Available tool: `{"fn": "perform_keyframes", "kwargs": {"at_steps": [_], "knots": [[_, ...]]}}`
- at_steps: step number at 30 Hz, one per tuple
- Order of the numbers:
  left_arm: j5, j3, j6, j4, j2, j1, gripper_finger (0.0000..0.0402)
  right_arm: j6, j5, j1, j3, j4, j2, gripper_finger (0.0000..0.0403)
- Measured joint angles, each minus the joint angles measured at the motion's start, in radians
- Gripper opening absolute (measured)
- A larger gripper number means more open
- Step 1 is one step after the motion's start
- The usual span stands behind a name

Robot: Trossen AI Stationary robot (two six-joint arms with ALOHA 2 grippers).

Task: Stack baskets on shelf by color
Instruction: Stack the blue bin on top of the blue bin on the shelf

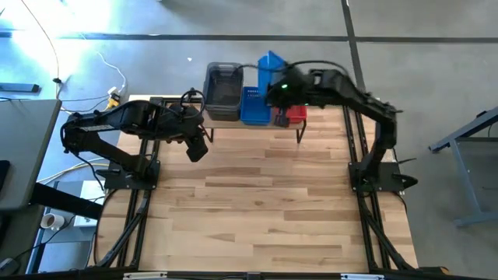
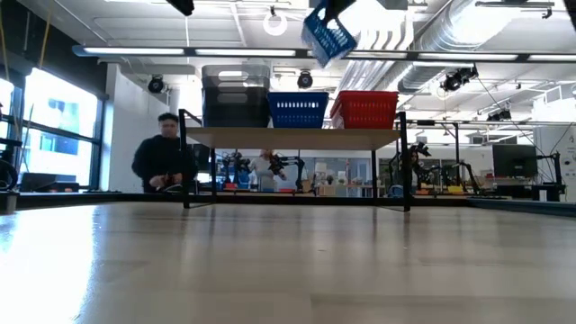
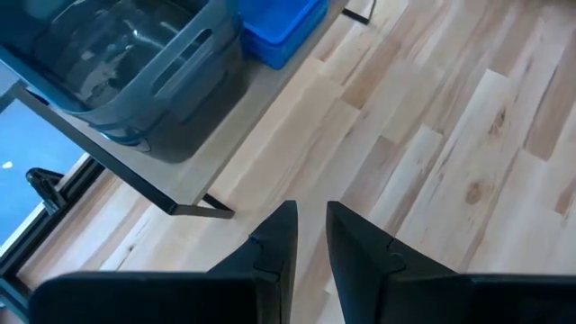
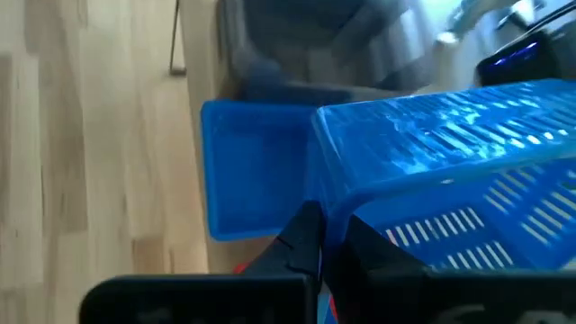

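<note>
Bright, even light from ceiling strips (image 2: 270,52) overhead in the low view, plus daylight through the windows (image 2: 54,117) at far left. Strong bluish glare on the floor (image 1: 47,31) at far left in the high view. Soft, faint shadows only on the surface (image 1: 257,194). Motion blur over the grey baskets in the right wrist view; near surface out of focus in the low view.

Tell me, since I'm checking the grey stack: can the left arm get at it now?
Probably yes: the left gripper hangs empty beside the shelf, and nothing lies between it and the grey baskets.
</note>
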Motion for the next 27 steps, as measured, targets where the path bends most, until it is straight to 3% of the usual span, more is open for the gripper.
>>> {"fn": "perform_keyframes", "kwargs": {"at_steps": [10,27], "knots": [[0.003,0.0,0.039,0.0,0.0,0.033,0.0053,0.009,-0.065,0.016,0.0,-0.021,0.14,0.0],[0.004,0.0,0.079,0.0,0.0,0.038,0.0053,0.083,-0.147,-0.007,-0.006,-0.039,0.173,0.0]]}}
